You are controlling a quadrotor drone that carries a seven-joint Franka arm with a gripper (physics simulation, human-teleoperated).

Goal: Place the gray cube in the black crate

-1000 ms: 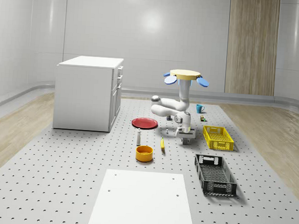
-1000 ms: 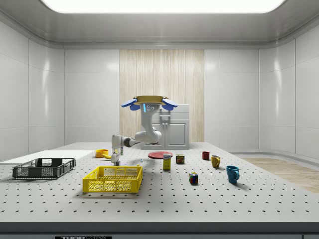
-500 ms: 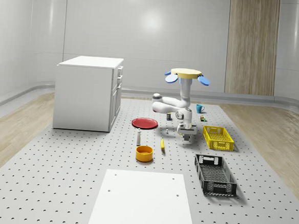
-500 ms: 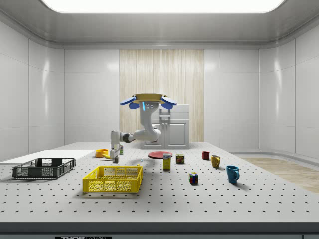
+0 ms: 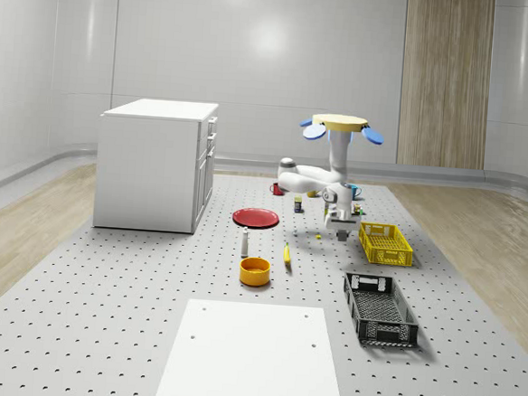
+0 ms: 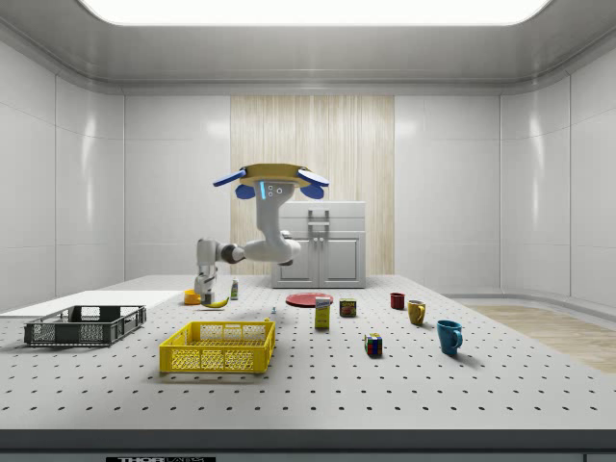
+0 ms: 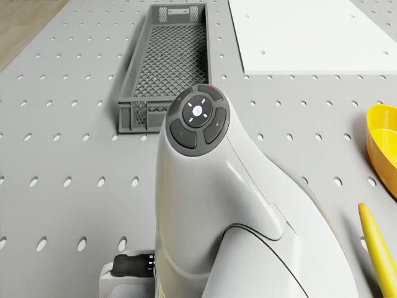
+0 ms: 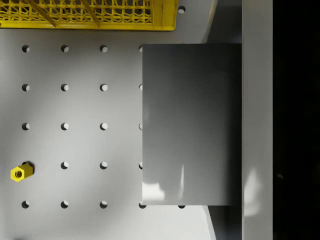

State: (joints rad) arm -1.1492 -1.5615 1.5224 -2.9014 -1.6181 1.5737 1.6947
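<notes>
The drone (image 5: 340, 126) hovers over the perforated table, between the red plate and the yellow crate. Its white arm bends down to the gripper (image 5: 342, 229), which is shut on the gray cube (image 5: 341, 233) and holds it above the table. In the wrist view the gray cube (image 8: 190, 110) sits close in front of the camera, over bare table. The black crate (image 5: 380, 308) lies nearer the whole-scene view's front, past the yellow crate. From the side, the gripper (image 6: 205, 289) hangs behind the yellow crate, to the right of the black crate (image 6: 85, 324). The drone view has the black crate (image 7: 167, 62) beyond the arm's wrist (image 7: 198, 118).
A yellow crate (image 5: 385, 244) stands just right of the gripper. An orange bowl (image 5: 254, 271), a banana (image 5: 287, 255), a red plate (image 5: 255, 217) and a small white bottle (image 5: 245, 242) lie to its left. A white cabinet (image 5: 158, 163) stands at the back left. A yellow nut (image 8: 20, 172) lies below.
The drone has risen and shifted toward the whole-scene view's right. The gripper has come up from near the table with the gray cube in it.
</notes>
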